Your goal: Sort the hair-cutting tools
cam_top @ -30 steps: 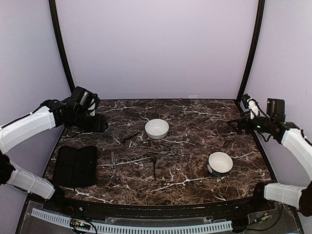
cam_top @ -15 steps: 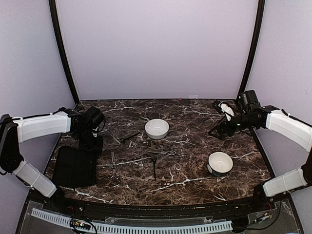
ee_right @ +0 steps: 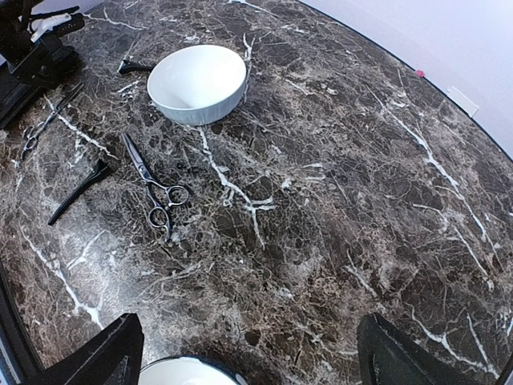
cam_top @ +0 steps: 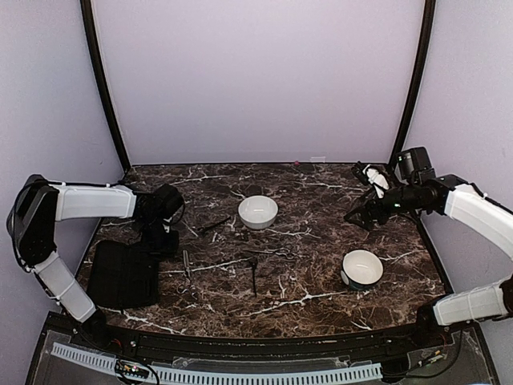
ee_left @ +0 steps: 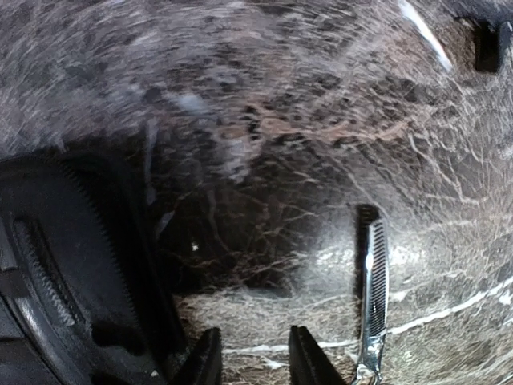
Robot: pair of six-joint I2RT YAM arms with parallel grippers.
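Logged left gripper [cam_top: 164, 237] dropped from far left, now low beside black case [cam_top: 124, 273]; jaws narrowed to slim gap, holding nothing. Spotted toothed scissors [ee_left: 373, 289] just right of fingertips, untouched. Noted right gripper [cam_top: 361, 216] spread wide, far right. Judged pickup imminent.

Soft, even overhead light w/ faint shadows. Left wrist view dim, blurred esp. at top, edges warped, glint on scissors [ee_left: 373, 281]; right wrist view sharp.

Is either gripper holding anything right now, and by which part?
Nothing is held. The left gripper hangs over the table beside the black case, its fingers apart with nothing between them. The right gripper is wide open and empty.
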